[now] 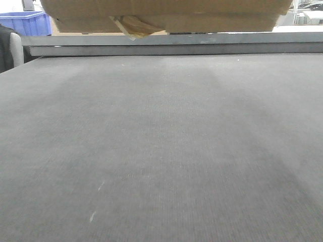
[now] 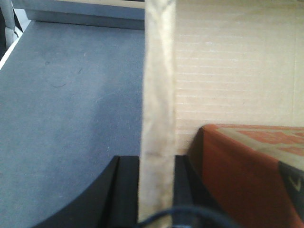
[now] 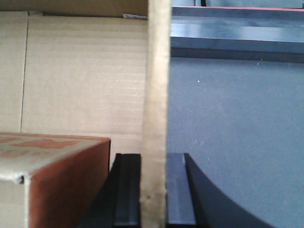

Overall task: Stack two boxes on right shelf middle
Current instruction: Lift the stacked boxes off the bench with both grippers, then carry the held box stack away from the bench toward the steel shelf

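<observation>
A brown cardboard box point(image 1: 166, 12) hangs at the top of the front view, above the dark surface, with a yellowish tape scrap point(image 1: 132, 26) dangling from its underside. My left gripper point(image 2: 156, 161) is shut on a thin upright cardboard edge point(image 2: 159, 95) of this box. My right gripper point(image 3: 154, 159) is shut on the opposite cardboard edge point(image 3: 157, 71). Between the two edges lies a corrugated panel point(image 3: 80, 71), and on it sits a smaller box with red-brown sides point(image 2: 247, 171) point(image 3: 52, 175). A grey metal rail point(image 1: 176, 44), apparently the shelf's back edge, runs behind the box.
A dark grey carpet-textured surface point(image 1: 161, 151) fills the foreground under the box. A blue plastic bin point(image 1: 25, 22) stands at the far left behind the rail. A dark object point(image 1: 7, 48) sits at the left edge.
</observation>
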